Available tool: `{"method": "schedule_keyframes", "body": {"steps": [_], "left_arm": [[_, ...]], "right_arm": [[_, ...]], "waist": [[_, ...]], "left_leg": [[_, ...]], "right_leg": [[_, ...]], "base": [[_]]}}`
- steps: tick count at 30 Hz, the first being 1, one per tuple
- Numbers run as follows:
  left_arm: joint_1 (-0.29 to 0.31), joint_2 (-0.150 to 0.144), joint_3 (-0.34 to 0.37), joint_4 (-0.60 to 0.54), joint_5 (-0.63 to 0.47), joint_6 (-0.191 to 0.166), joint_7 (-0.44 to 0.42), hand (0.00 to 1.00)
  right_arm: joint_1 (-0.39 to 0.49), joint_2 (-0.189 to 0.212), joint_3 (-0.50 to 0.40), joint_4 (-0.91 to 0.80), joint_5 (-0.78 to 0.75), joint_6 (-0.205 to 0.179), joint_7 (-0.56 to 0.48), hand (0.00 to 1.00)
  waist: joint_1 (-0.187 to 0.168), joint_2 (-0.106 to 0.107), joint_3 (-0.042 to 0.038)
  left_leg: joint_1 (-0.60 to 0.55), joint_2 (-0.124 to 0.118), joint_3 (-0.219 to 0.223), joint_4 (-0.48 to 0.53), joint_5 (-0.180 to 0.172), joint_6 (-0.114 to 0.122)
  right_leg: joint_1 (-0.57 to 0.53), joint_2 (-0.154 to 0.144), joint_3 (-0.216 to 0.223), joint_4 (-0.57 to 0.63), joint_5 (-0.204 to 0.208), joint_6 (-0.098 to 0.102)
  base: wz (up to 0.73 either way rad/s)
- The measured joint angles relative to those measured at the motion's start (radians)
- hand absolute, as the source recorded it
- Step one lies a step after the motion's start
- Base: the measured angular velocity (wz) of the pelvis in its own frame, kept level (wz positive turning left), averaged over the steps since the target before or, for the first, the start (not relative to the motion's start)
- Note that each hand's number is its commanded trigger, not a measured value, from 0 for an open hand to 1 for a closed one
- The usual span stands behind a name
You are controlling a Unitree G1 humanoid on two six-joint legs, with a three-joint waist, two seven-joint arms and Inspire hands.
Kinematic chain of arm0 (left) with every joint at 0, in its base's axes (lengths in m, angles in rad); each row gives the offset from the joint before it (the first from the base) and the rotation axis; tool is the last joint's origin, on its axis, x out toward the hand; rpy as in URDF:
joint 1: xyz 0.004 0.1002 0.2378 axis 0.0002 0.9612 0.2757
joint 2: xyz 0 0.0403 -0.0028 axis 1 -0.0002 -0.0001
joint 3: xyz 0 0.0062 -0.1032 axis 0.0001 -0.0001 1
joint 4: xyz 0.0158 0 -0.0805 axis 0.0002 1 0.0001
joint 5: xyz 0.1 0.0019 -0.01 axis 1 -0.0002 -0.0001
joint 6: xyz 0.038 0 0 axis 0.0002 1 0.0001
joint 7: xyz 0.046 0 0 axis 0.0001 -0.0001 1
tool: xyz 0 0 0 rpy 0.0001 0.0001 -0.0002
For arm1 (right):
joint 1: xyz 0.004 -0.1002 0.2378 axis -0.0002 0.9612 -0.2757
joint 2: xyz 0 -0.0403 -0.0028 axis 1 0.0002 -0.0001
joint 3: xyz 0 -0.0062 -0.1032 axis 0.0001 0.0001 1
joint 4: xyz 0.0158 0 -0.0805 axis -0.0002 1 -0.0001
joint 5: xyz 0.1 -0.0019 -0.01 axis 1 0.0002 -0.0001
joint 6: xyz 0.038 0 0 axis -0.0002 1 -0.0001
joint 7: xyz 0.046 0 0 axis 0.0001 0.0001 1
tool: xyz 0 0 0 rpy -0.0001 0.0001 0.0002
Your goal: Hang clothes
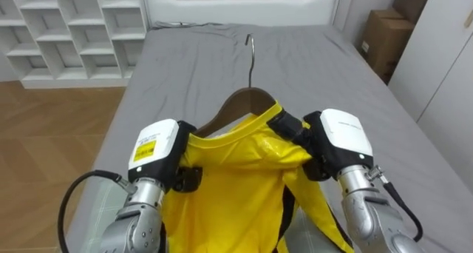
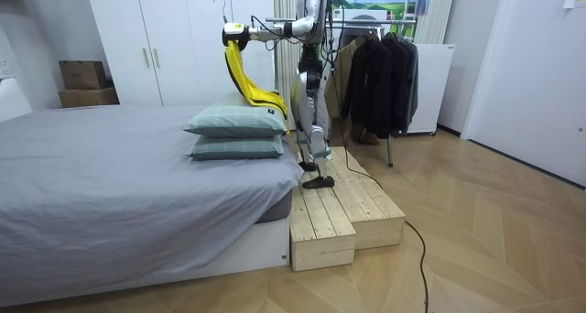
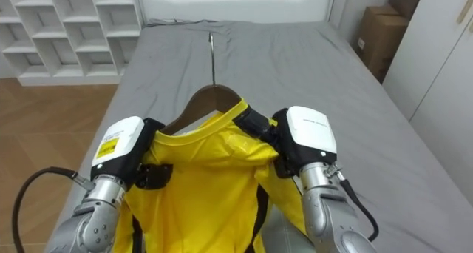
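The yellow shirt hung in the air over the grey bed, already threaded onto the wooden hanger, whose metal hook stood upright at the far side of the collar. We had a hand at each shoulder. The left hand had its dark fingers closed on the cloth at the left shoulder, and the right hand was closing on the cloth over the hanger's right end. Held like that, we judged, the shirt stayed spread and could not slide off the wood, while the hook was left free for a rail.

The room view showed us standing on a wooden platform at the foot of the bed, just beside two stacked pillows, arms stretched out towards the bed with the shirt hanging from them. The clothes rack with its dark garments stood behind us. Hanging, we thought, would call for a turn away from the bed towards that rack.
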Motion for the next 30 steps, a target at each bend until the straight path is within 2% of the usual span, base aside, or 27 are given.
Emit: {"method": "schedule_keyframes", "body": {"steps": [23, 24, 25, 26, 30], "left_arm": [[0.0, 0.007, 0.0, 0.0, -0.008, 0.012, -0.033, 1.0], [0.0, 0.007, -0.003, 0.0, -0.007, 0.012, -0.04, 0.78], [0.001, 0.007, -0.005, 0.0, -0.004, 0.013, -0.044, 0.03], [0.001, 0.007, -0.005, 0.0, -0.003, 0.013, -0.045, 0.0], [0.001, 0.006, -0.009, 0.0, -0.003, 0.014, -0.045, 0.0]], "right_arm": [[0.018, -0.005, -0.01, -0.014, -0.005, -0.003, 0.031, 1.0], [0.026, -0.005, -0.01, -0.018, -0.005, -0.003, 0.033, 1.0], [0.031, -0.005, -0.01, -0.018, -0.005, -0.002, 0.038, 1.0], [0.031, -0.005, -0.011, -0.018, -0.005, -0.002, 0.041, 1.0], [0.031, -0.005, -0.017, -0.017, -0.004, -0.001, 0.056, 1.0]], "waist": [[-0.003, -0.002, 0.0009], [-0.002, -0.002, 0.0009], [-0.003, -0.002, 0.0009], [-0.004, -0.002, 0.0009], [-0.014, -0.002, 0.0009]], "left_leg": [[-0.006, 0.0, 0.0, -0.001, 0.0, 0.0], [-0.007, 0.0, 0.0, -0.001, 0.0, 0.0], [-0.007, 0.0, 0.0, -0.001, 0.0, 0.0], [-0.007, 0.0, 0.0, -0.002, 0.0, 0.0], [-0.01, 0.0, 0.0, -0.003, 0.0, 0.0]], "right_leg": [[0.0, -0.002, -0.017, -0.012, -0.001, 0.001], [0.0, -0.002, -0.016, -0.012, -0.001, 0.001], [0.0, -0.002, -0.016, -0.012, -0.001, 0.001], [0.0, -0.002, -0.016, -0.012, -0.001, 0.001], [0.001, -0.002, -0.016, -0.013, -0.001, 0.001]], "base": [[0.0], [0.0], [0.0], [0.0], [0.0]]}}
